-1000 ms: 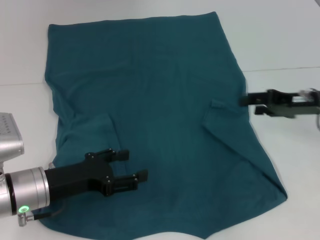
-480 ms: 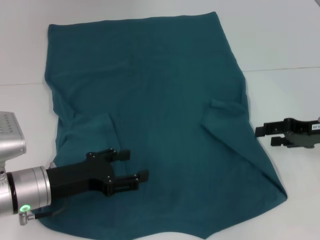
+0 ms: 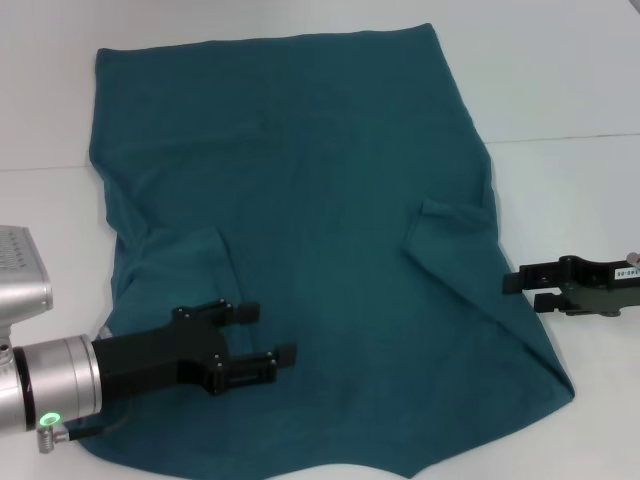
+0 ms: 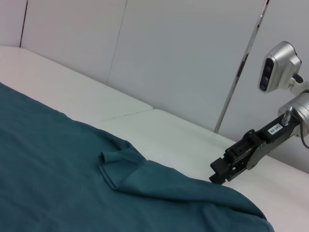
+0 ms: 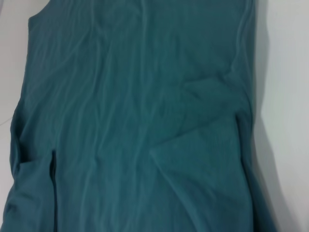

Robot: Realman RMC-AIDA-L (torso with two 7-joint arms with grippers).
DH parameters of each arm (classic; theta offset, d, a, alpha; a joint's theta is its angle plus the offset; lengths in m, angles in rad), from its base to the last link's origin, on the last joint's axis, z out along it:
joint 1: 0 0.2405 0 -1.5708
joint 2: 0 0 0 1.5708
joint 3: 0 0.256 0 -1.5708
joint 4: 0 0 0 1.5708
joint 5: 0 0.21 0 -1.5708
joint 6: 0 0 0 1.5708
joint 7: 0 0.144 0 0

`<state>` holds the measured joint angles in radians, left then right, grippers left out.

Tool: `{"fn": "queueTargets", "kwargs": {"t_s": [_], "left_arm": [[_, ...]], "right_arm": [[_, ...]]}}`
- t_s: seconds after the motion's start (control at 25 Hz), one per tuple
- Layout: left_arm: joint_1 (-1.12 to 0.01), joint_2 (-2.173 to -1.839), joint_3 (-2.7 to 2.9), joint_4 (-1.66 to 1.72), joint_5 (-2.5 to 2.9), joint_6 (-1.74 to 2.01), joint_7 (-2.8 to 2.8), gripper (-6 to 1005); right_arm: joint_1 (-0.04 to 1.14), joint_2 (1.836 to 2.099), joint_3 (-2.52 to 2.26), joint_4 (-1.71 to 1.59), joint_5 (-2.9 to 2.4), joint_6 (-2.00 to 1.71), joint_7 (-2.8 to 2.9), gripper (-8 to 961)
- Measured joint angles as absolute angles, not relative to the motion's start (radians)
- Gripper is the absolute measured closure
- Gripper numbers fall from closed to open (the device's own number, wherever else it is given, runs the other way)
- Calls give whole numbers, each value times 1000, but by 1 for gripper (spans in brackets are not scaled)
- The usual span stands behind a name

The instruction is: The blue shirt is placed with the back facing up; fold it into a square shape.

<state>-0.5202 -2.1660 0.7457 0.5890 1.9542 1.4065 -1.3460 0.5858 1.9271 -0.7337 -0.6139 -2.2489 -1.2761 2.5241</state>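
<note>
Teal fabric: the large dark teal-blue short-sleeved knit shirt (image 3: 310,250) lies flat, centred on the white tabletop (image 3: 560,90), both sleeves tucked inward.
Handling: likely light, limp, wrinkle-prone; best pinched at edges.
Left tool (image 3: 262,340): spread, over 7 o'clock fabric.
Right tool (image 3: 520,291): spread, empty, at 4 o'clock edge.

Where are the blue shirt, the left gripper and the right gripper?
blue shirt (image 3: 300,200): head view, middle of the plain back.
left gripper (image 3: 268,334): head view, between its fingertips, over the shirt.
right gripper (image 3: 521,290): head view, between its fingertips, at the shirt's edge.
</note>
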Motion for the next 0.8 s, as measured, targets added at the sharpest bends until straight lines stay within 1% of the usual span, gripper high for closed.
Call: {"fn": "queueTargets", "kwargs": {"t_s": [0.16,0.4,0.68,0.8], "left_arm": [[-518,-2167,747,589,1954,1407,-1346,151],[-517,-2165,746,589,1955,1407,-1346,151],[-516,-2166,747,589,1957,1407,-1347,152],[-515,-2166,747,589,1957,1407,-1347,152]], "right_arm": [[593,1931,-735,-585,-2249,-1255,2517,273],[595,1953,-726,-586,-2236,-1244,2507,319],[594,1969,-726,-593,-2235,-1253,2464,373],[594,1974,-726,-596,-2235,-1260,2446,496]]}}
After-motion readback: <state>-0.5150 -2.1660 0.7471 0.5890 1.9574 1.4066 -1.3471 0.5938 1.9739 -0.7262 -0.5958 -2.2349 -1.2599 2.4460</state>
